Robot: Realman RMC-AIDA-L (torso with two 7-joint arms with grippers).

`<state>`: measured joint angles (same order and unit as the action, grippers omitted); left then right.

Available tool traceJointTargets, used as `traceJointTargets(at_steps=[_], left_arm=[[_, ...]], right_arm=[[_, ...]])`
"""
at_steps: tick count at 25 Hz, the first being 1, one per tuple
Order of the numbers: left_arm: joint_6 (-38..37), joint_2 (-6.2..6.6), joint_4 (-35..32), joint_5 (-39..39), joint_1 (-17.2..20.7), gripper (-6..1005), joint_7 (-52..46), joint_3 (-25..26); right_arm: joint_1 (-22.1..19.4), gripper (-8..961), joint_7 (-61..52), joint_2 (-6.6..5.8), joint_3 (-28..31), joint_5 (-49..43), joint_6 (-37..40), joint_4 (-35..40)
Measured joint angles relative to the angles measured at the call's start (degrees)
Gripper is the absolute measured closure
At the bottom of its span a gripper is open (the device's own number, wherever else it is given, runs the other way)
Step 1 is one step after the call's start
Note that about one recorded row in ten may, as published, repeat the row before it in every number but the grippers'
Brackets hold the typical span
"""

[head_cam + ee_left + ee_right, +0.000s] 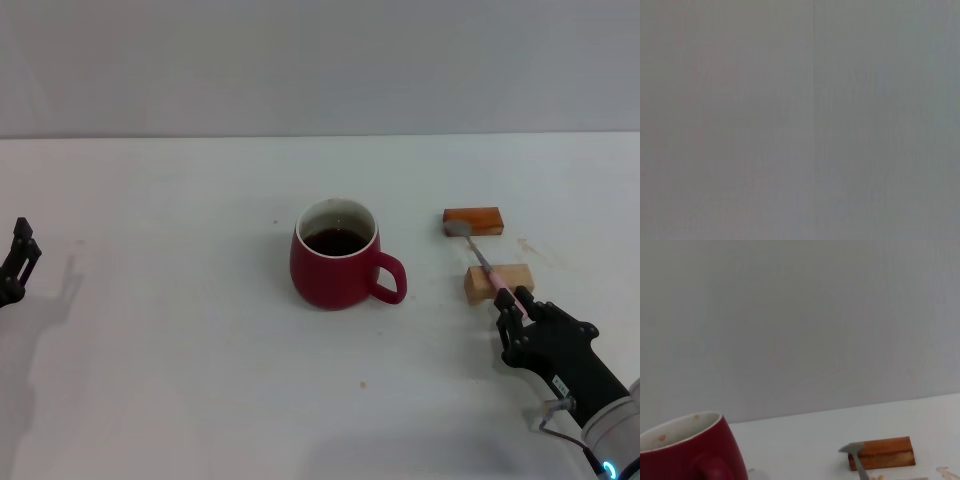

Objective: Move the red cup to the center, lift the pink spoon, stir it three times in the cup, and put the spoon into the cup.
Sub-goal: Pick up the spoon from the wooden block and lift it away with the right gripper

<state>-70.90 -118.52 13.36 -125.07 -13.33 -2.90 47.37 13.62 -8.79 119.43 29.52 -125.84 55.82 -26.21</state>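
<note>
Red cup (pixel 337 266) sits mid-table: squat rounded glossy ceramic, white inner rim, dark liquid inside, loop handle pointing right. In the R wrist view the cup (pixel 687 450) shows a few brownish specks on the white rim.

Pink spoon (pixel 487 266) lies right of the cup, bridging two wooden blocks. Its grey metal bowl rests on the far orange-brown block (pixel 473 221); its slim pale-pink handle crosses the near light-wood block (pixel 497 283). R wrist view shows the spoon bowl (pixel 854 449) on the top edge of the orange-brown block (pixel 883 453).

Right gripper (pixel 515 312), black, sits just near of the light block at the handle's near end. Fingers look narrowed around the handle tip, prob gripping it, but contact is hard to confirm from here.

Left gripper (pixel 18 262) is parked at far-left table edge, well apart from everything; finger state unclear. L wrist view shows only plain grey.

Table (pixel 180 360) is matte white with a few small specks.
</note>
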Motion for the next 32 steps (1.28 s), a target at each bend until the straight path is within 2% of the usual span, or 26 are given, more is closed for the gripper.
traceJointTargets(at_steps=[5, 15, 21, 22, 24, 27, 28, 29, 31, 32], left_arm=[[0.1, 0.05, -0.6, 0.0, -0.5, 150, 0.0, 0.0], [0.1, 0.05, -0.6, 0.0, -1.0, 150, 0.0, -0.1], [0.4, 0.05, -0.7, 0.0, -1.0, 150, 0.0, -0.1], [0.5, 0.05, -0.7, 0.0, -1.0, 150, 0.0, -0.1], [0.6, 0.05, -0.7, 0.0, -1.0, 150, 0.0, -0.1], [0.7, -0.02, -0.7, 0.0, -0.8, 150, 0.0, -0.1], [0.7, -0.02, -0.7, 0.0, -0.8, 150, 0.0, -0.1], [0.7, -0.03, -0.7, 0.0, -0.7, 150, 0.0, -0.1], [0.7, -0.04, -0.7, 0.0, -0.6, 150, 0.0, -0.1], [0.6, -0.04, -0.7, 0.0, -0.5, 150, 0.0, -0.1]], right_arm=[[0.1, 790, 0.1, -0.05, 0.1, 0.0, -0.2, 0.1], [-1.8, 792, 2.2, 0.01, -0.1, -0.4, 4.1, -1.1], [-4.9, 793, 10.6, -0.56, 0.2, -0.5, 5.9, -7.1], [-5.7, 793, 11.7, -1.25, 0.3, -0.6, 5.7, -9.9], [-5.9, 793, 11.8, -1.71, 0.2, -0.6, 5.5, -11.1], [-6.8, 794, 11.8, -4.11, 0.1, -0.9, 4.7, -16.8], [-7.6, 794, 12.4, -6.26, 0.4, -1.3, 2.6, -22.1], [-7.6, 794, 12.4, -6.26, 0.4, -1.3, 2.6, -22.1], [-8.5, 794, 14.5, -8.58, 1.4, -1.3, -1.1, -27.9], [-10.4, 794, 17.9, -10.91, 3.7, -1.2, -7.5, -35.5]])
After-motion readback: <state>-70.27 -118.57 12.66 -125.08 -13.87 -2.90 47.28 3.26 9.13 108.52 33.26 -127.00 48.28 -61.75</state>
